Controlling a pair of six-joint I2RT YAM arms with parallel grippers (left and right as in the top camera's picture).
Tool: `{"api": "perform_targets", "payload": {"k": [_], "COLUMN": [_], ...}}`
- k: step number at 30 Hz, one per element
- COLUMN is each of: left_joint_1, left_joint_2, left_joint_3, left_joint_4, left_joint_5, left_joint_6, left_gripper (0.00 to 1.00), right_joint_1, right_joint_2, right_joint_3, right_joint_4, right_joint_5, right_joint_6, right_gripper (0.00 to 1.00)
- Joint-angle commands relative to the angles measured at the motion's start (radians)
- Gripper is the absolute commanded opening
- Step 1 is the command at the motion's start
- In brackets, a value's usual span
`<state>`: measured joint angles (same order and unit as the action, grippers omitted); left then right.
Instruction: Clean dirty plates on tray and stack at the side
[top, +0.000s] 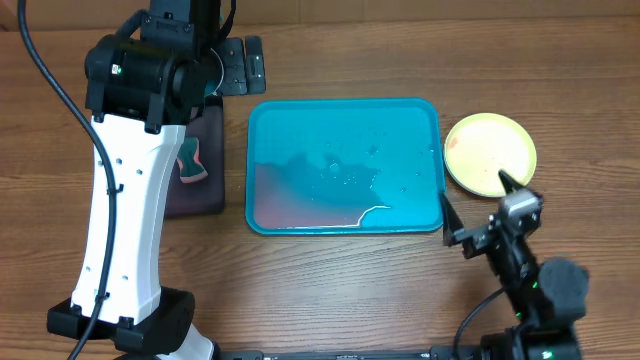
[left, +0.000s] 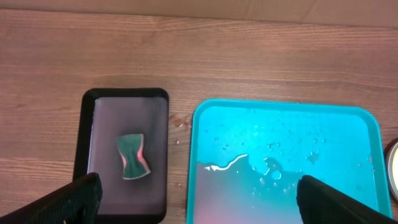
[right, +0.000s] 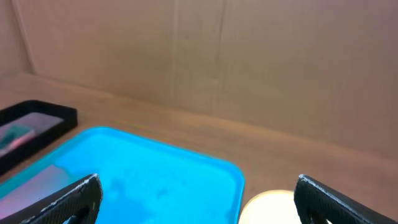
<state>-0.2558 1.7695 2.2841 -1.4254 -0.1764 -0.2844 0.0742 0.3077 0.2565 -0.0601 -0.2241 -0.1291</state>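
The turquoise tray (top: 300, 130) lies mid-table and holds only water drops and a pinkish puddle at its near left. To its right, on the wood, rests a yellow-green plate (top: 490, 152) with faint reddish smears. My right gripper (top: 480, 200) hovers open between the tray's near right corner and that plate. In the right wrist view its fingers (right: 198, 182) frame the tray corner (right: 143, 174) and the plate's edge (right: 270, 208). My left gripper (top: 243, 66) is open at the back, above the gap between the black tray and the turquoise tray (left: 348, 143); nothing is between its fingers (left: 199, 180).
A small black tray (top: 205, 205) sits left of the turquoise one, with a green and pink sponge (left: 133, 155) lying in it. My left arm's white link overhangs that side. A brown cardboard wall (right: 249, 62) stands behind the table.
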Motion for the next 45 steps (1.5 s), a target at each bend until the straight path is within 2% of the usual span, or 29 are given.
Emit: {"api": "perform_targets", "payload": {"k": [1,9,14,42,45], "left_joint_1": [-0.006,-0.006,-0.006,-0.006,-0.007], "left_joint_2": [-0.002,-0.002,-0.002,-0.002,-0.014], "left_joint_3": [0.002,0.002,0.002,0.002,0.002], "left_joint_4": [0.000,0.000,0.000,0.001,0.017], "left_joint_5": [0.002,0.002,0.002,0.001,-0.045], "left_joint_6": [0.015,0.015,0.015,0.016,0.026], "left_gripper": [1.00,1.00,1.00,1.00,1.00], "right_joint_1": [0.004,0.004,0.005,0.018,0.018], "right_joint_2": [-0.101,-0.252,-0.303,-0.305,-0.305], "right_joint_3": [-0.102,-0.250,-0.249,-0.249,-0.249], "right_joint_4": [0.057,0.069,-0.018,-0.013,-0.013], "right_joint_5": [0.066,0.120,0.128,0.119,0.119], "right_joint_6": [0.074,0.073,0.074,0.081,0.081], "right_gripper": [1.00,1.00,1.00,1.00,1.00]}}
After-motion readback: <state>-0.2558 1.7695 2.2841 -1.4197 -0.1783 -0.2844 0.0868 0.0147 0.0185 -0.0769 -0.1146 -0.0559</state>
